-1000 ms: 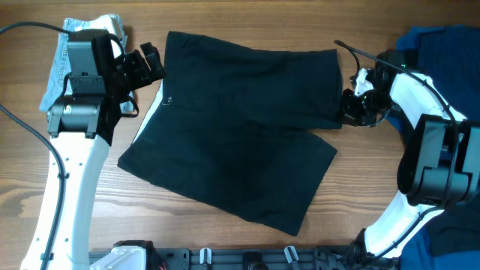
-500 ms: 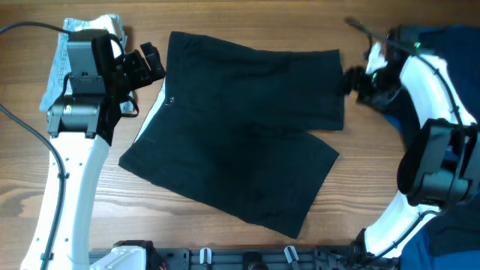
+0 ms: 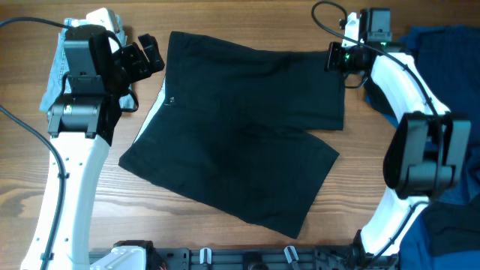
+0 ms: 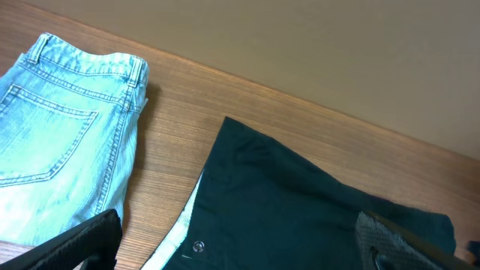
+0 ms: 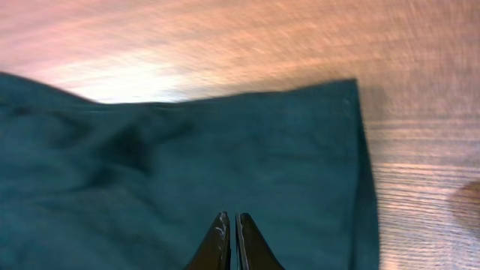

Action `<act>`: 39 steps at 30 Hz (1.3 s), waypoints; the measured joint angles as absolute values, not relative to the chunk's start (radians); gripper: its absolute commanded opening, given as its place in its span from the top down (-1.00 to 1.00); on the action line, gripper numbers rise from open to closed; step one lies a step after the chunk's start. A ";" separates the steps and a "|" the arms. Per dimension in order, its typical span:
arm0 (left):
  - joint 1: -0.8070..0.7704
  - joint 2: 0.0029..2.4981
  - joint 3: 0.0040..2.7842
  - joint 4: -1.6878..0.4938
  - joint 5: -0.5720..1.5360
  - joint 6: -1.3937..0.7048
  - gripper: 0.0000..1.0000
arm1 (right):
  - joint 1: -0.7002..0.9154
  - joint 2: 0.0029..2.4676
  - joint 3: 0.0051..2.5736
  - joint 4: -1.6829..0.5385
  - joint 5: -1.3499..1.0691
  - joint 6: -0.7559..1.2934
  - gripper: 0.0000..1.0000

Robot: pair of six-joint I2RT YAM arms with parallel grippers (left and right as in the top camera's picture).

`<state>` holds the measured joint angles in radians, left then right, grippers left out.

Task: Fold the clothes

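Black shorts lie spread flat across the middle of the table, waistband to the left. My left gripper is open and empty, hovering by the waistband's far corner. In the left wrist view its fingers frame the shorts and their white inner band. My right gripper is at the far right corner of the shorts. In the right wrist view its fingers are shut with nothing between them, just above the dark fabric near the leg hem.
Folded light-blue jeans lie at the far left under my left arm, and show in the left wrist view. A pile of blue clothes sits at the right edge. Bare wood lies in front of the shorts.
My right gripper has moved from the lower right edge of the shorts' far leg up to its far right corner. My left gripper has shifted slightly toward the far side. The shorts have barely moved.
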<state>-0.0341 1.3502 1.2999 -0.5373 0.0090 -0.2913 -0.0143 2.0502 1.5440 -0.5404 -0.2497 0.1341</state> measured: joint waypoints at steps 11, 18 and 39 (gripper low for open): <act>-0.035 1.654 1.300 -0.476 0.135 -0.291 -1.00 | -0.020 2.191 1.538 -0.541 -0.155 0.134 0.91; -0.036 1.754 1.296 -0.316 0.215 -0.297 0.37 | -0.025 2.185 1.550 -0.578 -0.220 0.138 0.61; -0.176 2.140 1.297 0.179 0.130 -0.290 0.92 | -0.025 1.756 1.615 -0.696 -0.246 0.157 -1.00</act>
<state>-0.1757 2.1403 1.2968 0.1791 0.1303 -0.2897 -0.0250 1.7561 1.6146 -0.6960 -0.2462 0.1566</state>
